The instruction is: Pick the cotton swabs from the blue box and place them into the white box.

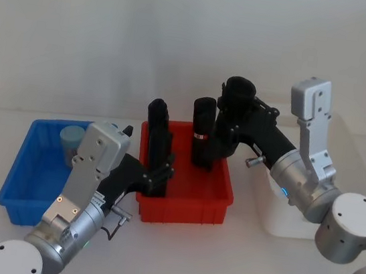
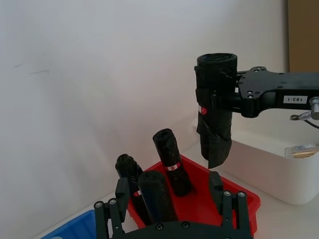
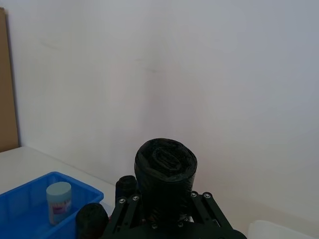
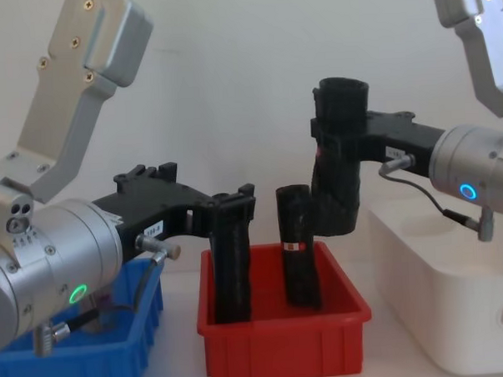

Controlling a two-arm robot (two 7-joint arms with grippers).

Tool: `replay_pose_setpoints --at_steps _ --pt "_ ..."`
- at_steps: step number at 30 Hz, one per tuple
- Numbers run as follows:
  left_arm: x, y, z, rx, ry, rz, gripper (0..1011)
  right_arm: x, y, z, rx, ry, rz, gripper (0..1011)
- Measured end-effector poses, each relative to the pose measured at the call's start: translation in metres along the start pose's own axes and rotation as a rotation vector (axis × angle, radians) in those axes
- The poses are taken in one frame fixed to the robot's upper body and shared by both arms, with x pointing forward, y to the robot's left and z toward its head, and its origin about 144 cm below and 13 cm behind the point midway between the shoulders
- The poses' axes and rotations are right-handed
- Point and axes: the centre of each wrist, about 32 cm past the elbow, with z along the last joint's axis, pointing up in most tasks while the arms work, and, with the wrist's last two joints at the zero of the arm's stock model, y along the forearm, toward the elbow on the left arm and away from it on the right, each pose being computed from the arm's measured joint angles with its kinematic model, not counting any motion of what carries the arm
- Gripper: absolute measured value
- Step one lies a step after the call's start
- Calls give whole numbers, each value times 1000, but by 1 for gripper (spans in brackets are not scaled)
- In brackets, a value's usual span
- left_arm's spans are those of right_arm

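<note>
Cotton swabs (image 1: pixel 71 141) sit as one pale-capped tub in the blue box (image 1: pixel 19 176), toward its far side, at about nine o'clock on the tabletop (image 1: pixel 174 257) in our head view. Moving right, we see the left gripper (image 1: pixel 159 174) reaching into the red bin (image 1: pixel 187 208), its fingers (image 4: pixel 240 207) open around a tall black cylinder (image 4: pixel 230 273) that stands at the bin's near left. A second black cylinder (image 1: pixel 202 139) stands upright farther in, near twelve o'clock of the bin and apart from both grippers. Above the bin's far right corner, the right gripper (image 1: pixel 230 126) hangs with its fingers closed around a third black cylinder (image 4: pixel 338 164), lifted clear of the bin. At three o'clock, the white box (image 1: pixel 294 212) rests just beside the red bin; swab sticks (image 2: pixel 301 151) show inside it.
</note>
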Motion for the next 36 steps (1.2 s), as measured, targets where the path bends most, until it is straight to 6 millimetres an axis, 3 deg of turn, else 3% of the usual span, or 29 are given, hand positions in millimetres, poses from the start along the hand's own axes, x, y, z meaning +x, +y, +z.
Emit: replay_pose_setpoints --at_steps 19,36 --pt "0 0 0 0 0 0 1004 17 -41 21 -30 -32 -175 367" --pt "0 0 0 0 0 0 1004 28 -70 17 -97 -19 -260 388"
